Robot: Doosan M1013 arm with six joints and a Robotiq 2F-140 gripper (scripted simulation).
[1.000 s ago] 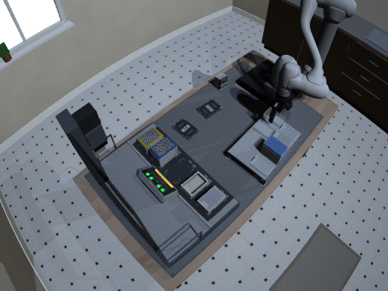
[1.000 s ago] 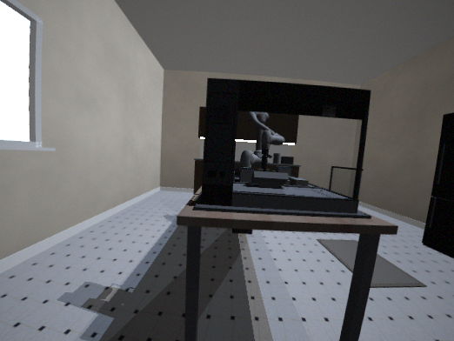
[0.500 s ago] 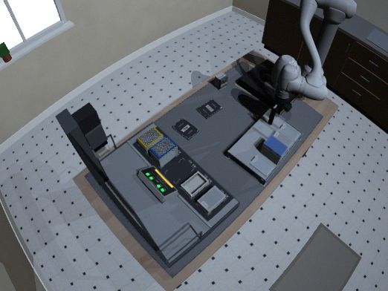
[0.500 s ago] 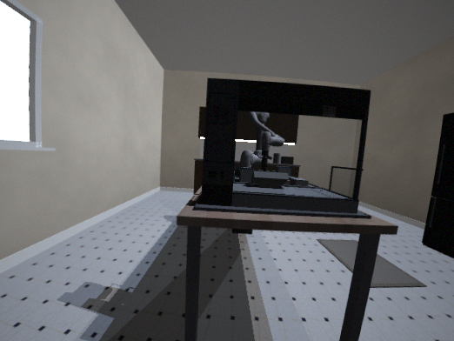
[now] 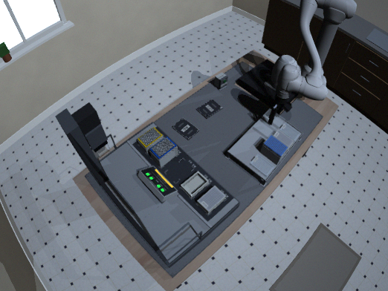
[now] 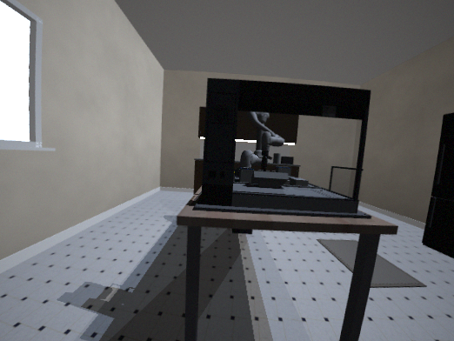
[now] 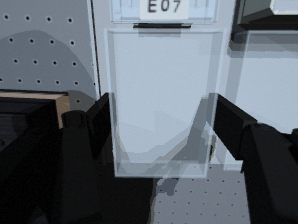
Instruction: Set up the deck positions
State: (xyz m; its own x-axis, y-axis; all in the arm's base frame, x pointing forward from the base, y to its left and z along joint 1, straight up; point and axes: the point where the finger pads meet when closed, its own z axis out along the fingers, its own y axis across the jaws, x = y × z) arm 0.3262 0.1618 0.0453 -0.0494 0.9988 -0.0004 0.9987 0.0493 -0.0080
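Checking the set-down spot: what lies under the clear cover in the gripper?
Through the clear cover shut in the gripper, pale shelf surface shows, with an item labelled E07 just beyond its far edge. Nothing else is discernible beneath.
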